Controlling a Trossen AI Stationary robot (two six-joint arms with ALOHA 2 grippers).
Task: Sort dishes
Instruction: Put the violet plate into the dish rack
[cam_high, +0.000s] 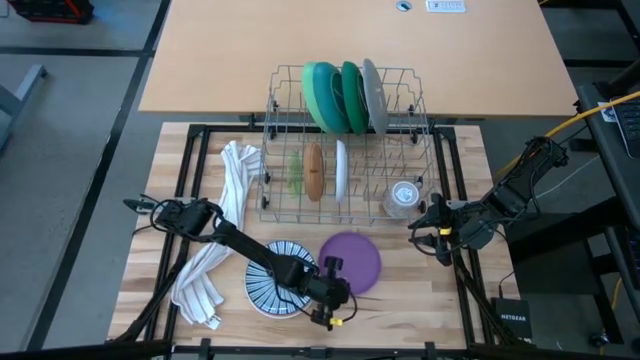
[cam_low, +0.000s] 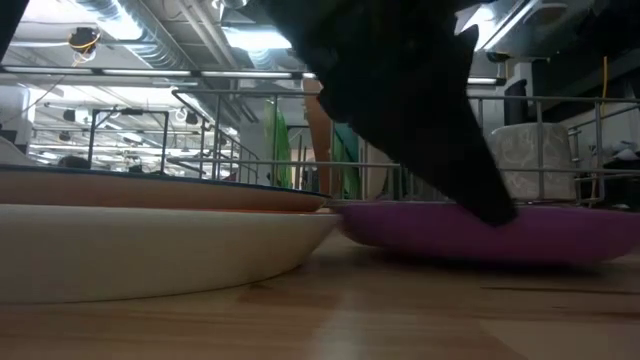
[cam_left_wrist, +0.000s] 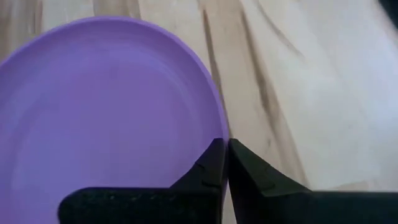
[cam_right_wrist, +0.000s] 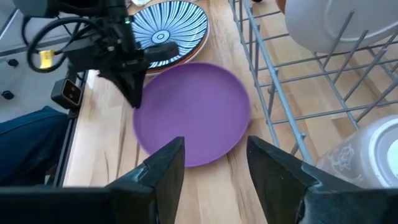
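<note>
A purple plate (cam_high: 356, 258) lies on the wooden table just in front of the wire dish rack (cam_high: 290, 205). A blue-and-white striped bowl (cam_high: 275, 280) sits beside it on the left. My left gripper (cam_high: 333, 291) is shut by the purple plate at its near rim. My right gripper (cam_right_wrist: 214, 158) hangs open at the rack's right end, above the table and holding nothing. In the rack stand green, teal and grey plates (cam_high: 345, 95) at the back, and light green, orange and white ones (cam_high: 316, 170) in the front row. My left gripper has nothing between its two fingers, which are shut together at the purple plate's rim (cam_left_wrist: 222, 127). The fingers slant down from the table's near left. In the low view the plate (cam_low: 560, 238) rests on the table.
A white striped towel (cam_high: 225, 215) lies left of the rack. A clear glass cup (cam_high: 404, 196) stands in the rack's right corner, near my right gripper. Bare wood lies right of the purple plate, and the striped bowl nearly touches the plate's left rim.
</note>
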